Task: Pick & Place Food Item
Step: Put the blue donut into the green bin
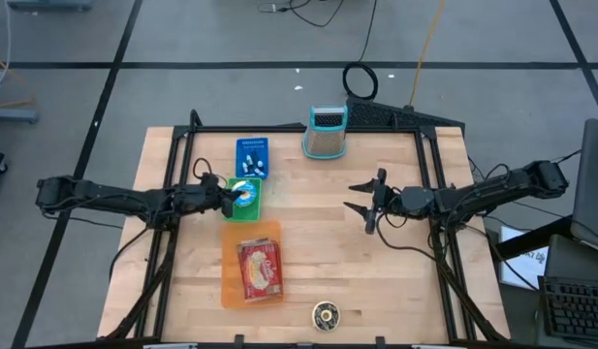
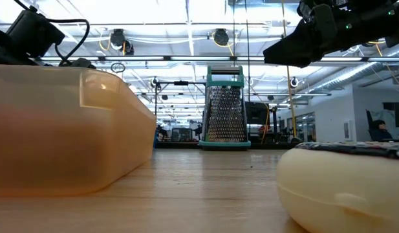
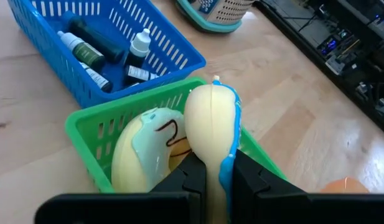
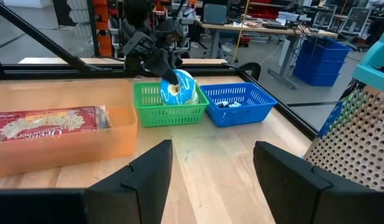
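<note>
My left gripper (image 3: 213, 171) is shut on a round, flat, pale-yellow food item with a blue rim (image 3: 210, 118), held over the green basket (image 3: 86, 130). From across the table the same item (image 4: 177, 87) shows at the green basket's (image 4: 170, 107) rim. A second pale item with mint-green icing and a dark drizzle line lies inside the basket. My left gripper (image 1: 231, 197) reaches in from the table's left. My right gripper (image 1: 363, 200) stands open above the table's right half, with nothing between its fingers (image 4: 151, 171). My left gripper pinches the item's near edge (image 3: 211, 163) between its two fingers, one on each flat face. The fingers come from the table's left, slanting slightly down. The item stands on edge, upright, over the green basket; whether it touches the basket I cannot tell.
A blue basket of small bottles (image 1: 251, 157) stands just behind the green one. An orange bin with a red packet (image 1: 252, 264) lies nearer the front. A metal grater (image 1: 325, 133) stands at the far edge, and a small round thing (image 1: 325, 313) lies at the front edge.
</note>
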### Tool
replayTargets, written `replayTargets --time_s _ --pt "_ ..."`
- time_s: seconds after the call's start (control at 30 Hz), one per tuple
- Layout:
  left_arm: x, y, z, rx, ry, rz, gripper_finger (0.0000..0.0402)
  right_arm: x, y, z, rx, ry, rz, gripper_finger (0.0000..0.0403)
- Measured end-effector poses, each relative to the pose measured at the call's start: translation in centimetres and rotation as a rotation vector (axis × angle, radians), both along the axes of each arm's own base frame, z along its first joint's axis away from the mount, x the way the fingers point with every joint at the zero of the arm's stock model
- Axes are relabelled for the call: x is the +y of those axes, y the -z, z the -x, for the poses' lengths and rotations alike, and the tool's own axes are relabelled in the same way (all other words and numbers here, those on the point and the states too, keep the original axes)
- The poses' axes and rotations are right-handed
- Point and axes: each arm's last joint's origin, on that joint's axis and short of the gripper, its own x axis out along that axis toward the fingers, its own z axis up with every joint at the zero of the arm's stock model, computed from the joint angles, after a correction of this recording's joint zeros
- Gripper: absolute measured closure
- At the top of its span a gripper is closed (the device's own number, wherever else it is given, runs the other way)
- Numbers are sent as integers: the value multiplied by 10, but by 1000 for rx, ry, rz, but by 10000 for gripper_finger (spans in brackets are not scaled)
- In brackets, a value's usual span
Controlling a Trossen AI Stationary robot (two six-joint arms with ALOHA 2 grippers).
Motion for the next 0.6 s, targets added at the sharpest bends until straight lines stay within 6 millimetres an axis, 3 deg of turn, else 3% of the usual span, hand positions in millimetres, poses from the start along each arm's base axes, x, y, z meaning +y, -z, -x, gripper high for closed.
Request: replayTargets --time_s 0.27,0.6 --pt "0 -14 -6 -160 10 -11 366 0 0 0 -1 1 -3 191" --pt "0 -1 -1 -45 -32 53 366 0 0 0 0 1 -4 192"
